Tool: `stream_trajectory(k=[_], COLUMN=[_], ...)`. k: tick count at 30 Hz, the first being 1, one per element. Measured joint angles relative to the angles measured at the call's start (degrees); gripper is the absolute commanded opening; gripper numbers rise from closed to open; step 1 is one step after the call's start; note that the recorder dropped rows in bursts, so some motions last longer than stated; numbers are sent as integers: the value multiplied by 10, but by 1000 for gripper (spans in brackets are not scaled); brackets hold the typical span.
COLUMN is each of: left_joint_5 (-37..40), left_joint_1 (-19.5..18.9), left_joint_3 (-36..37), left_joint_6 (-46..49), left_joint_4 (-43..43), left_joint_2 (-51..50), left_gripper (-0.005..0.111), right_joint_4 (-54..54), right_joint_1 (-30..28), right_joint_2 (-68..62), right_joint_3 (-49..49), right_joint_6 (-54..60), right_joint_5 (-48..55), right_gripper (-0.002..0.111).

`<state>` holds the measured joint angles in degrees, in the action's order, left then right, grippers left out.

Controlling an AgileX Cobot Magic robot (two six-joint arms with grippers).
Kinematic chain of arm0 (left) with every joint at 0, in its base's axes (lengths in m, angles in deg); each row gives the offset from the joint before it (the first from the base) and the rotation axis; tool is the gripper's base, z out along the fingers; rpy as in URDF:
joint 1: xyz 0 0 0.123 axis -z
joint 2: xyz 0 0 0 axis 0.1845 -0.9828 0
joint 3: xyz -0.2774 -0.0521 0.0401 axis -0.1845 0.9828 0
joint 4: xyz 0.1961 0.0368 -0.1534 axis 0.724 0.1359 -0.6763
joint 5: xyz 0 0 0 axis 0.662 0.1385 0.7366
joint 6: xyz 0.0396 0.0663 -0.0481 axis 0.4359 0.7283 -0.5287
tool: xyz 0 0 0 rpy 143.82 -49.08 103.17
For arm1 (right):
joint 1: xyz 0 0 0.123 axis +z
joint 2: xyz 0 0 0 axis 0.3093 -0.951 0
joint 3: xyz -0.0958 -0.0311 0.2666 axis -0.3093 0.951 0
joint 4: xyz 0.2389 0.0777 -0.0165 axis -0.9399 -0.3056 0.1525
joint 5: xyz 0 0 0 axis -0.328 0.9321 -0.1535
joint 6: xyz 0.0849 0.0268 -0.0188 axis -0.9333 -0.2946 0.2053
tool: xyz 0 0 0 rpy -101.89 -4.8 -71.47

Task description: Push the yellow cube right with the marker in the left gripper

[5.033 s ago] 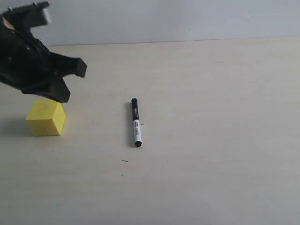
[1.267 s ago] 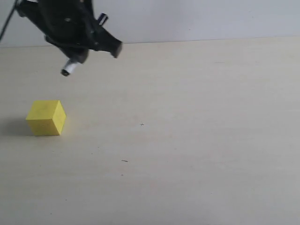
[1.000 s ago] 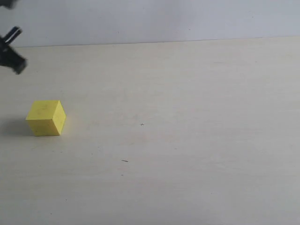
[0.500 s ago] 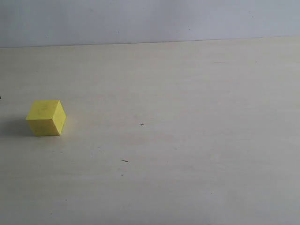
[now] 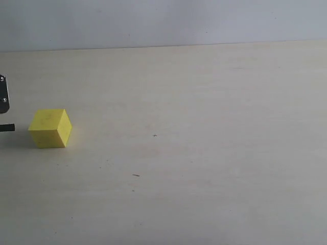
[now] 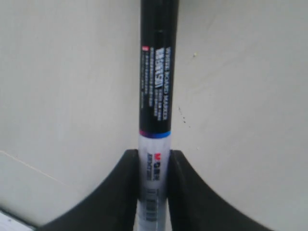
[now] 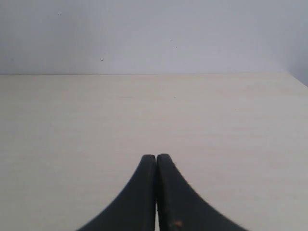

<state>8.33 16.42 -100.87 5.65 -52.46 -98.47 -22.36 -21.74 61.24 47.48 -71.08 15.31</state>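
The yellow cube (image 5: pixel 50 128) rests on the table near the left side of the exterior view. Just to its left, at the picture's edge, a black end of the marker (image 5: pixel 7 127) pokes in at cube height, a small gap away from the cube. Above it shows a screwed black part (image 5: pixel 3 95) of my left gripper. In the left wrist view my left gripper (image 6: pixel 154 156) is shut on the marker's (image 6: pixel 156 96) white barrel, its black printed cap pointing away over the table. The cube is out of that view. My right gripper (image 7: pixel 156 158) is shut on nothing.
The pale wooden table (image 5: pixel 204 153) stretches to the right of the cube, with only tiny specks (image 5: pixel 136 175) on it. A grey wall (image 5: pixel 163 20) runs behind its far edge. The right arm is outside the exterior view.
The left arm lifted the marker from mid-table, swung out past the left edge, and now part of its hand and the marker end show again left of the cube. The cube has not moved.
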Motion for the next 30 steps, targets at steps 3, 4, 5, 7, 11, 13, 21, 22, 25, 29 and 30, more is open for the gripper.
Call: stream_trajectory(k=[3,4,5,7,11,13,21,22,25,29,30], left_joint_5=[-22,-30,-36,-41,-44,-58,-164,-174,-197,-214,-216], left_joint_1=[-12,-17,-24,-40,-80,-104,-151,-151,-151,-151,-151], left_joint_3=[0,0,0,0,0,0,0,0,0,0,0], left_joint_6=[37,52,73,127,264,314,354,354,356,356,358], left_joint_4=[0,0,-1,-17,-96,-137,-198,-199,-199,-200,-201], left_joint_2=[0,0,0,0,0,0,-3,-8,-27,-49,-52], left_gripper=[0,0,0,0,0,0,0,0,0,0,0], right_joint_4=[0,0,0,0,0,0,0,0,0,0,0], right_joint_1=[0,0,0,0,0,0,0,0,0,0,0], right_joint_2=[0,0,0,0,0,0,0,0,0,0,0], right_joint_3=[0,0,0,0,0,0,0,0,0,0,0], right_joint_6=[0,0,0,0,0,0,0,0,0,0,0], right_joint_5=[0,0,0,0,0,0,0,0,0,0,0], right_gripper=[0,0,0,0,0,0,0,0,0,0,0])
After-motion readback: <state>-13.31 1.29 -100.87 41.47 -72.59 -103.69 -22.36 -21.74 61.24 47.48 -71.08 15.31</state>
